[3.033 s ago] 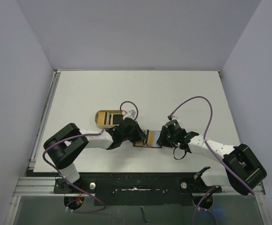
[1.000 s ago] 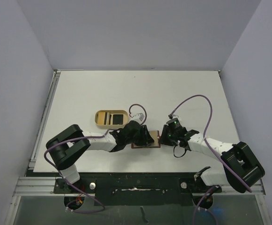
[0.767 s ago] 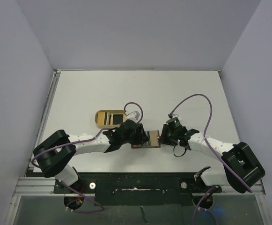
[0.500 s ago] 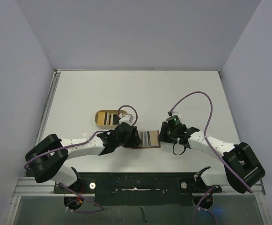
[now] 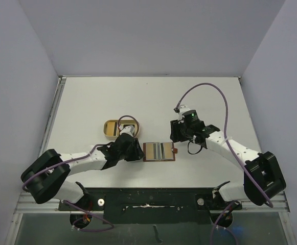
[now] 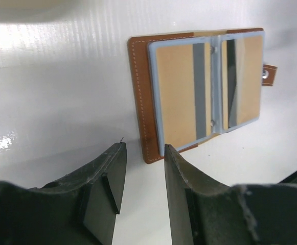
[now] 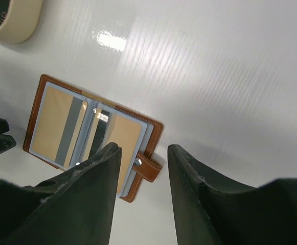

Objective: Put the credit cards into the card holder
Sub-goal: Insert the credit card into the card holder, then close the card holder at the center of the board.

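The card holder (image 5: 159, 151), a brown leather wallet, lies open and flat on the white table. Its two tan panels, framed in pale blue, each carry a grey or dark stripe, and its snap tab (image 5: 175, 151) points right. It also shows in the left wrist view (image 6: 199, 87) and the right wrist view (image 7: 87, 135). My left gripper (image 5: 136, 151) is open and empty just left of the wallet's edge (image 6: 144, 153). My right gripper (image 5: 175, 133) is open and empty, above and behind the tab (image 7: 144, 150). Dark cards (image 5: 111, 128) lie in the tan tray, partly hidden.
The tan oblong tray (image 5: 107, 133) stands behind the left gripper, half covered by the wrist and its purple cable; its corner shows in the right wrist view (image 7: 15, 23). The table's near edge runs just below the wallet.
The left gripper has drawn back to the left off the wallet. The right gripper has pulled away up and back. The wallet now lies fully open and uncovered.
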`<state>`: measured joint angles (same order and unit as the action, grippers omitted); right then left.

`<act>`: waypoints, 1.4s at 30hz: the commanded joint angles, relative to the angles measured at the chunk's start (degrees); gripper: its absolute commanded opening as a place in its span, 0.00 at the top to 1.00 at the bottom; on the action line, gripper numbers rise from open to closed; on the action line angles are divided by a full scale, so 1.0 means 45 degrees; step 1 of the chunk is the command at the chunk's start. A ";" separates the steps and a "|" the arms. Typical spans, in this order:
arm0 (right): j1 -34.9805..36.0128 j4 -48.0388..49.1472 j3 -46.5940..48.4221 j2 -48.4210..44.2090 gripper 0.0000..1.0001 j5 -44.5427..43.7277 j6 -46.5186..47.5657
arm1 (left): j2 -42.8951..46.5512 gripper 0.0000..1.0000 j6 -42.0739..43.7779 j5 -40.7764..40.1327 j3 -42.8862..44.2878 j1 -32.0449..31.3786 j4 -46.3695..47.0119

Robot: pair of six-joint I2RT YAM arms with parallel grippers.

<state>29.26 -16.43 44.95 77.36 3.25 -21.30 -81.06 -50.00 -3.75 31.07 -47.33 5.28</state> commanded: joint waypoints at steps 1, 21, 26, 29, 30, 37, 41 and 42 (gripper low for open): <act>-0.0233 -0.0746 0.1331 -0.0466 0.57 0.1050 0.3884 | 0.0999 0.66 0.0017 0.0460 0.0086 0.0049 0.0744; 0.0742 -0.1925 0.0967 0.1261 0.54 0.2754 0.9440 | 0.4810 0.63 0.0301 0.0414 -0.1125 0.1208 -0.0352; 0.0932 -0.1983 0.0853 0.1854 0.55 0.2556 0.9772 | 0.4934 0.63 0.0082 0.0501 -0.1408 0.1255 -0.0108; 0.0979 -0.2057 0.0743 0.2049 0.57 0.2070 0.9938 | 0.5027 0.63 0.0059 0.0519 -0.1465 0.1269 -0.0116; 0.0999 -0.2056 0.0679 0.2032 0.57 0.2028 1.0005 | 0.5032 0.63 0.0059 0.0530 -0.1473 0.1278 -0.0118; 0.1009 -0.1869 0.0471 0.2174 0.60 0.1768 1.0394 | 0.4916 0.63 -0.0041 0.0584 -0.1606 0.1319 0.0098; 0.1101 -0.1786 0.0461 0.2300 0.64 0.1615 1.0622 | 0.4729 0.63 -0.0051 0.0643 -0.1701 0.1353 0.0239; 0.1197 -0.1714 0.0461 0.2291 0.65 0.1485 1.0638 | 0.4685 0.63 -0.0043 0.0685 -0.1735 0.1382 0.0283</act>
<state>33.54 -26.50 46.96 87.39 11.64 24.53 -59.81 -50.19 -1.58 23.70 -41.76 3.20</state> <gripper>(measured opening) 0.366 0.368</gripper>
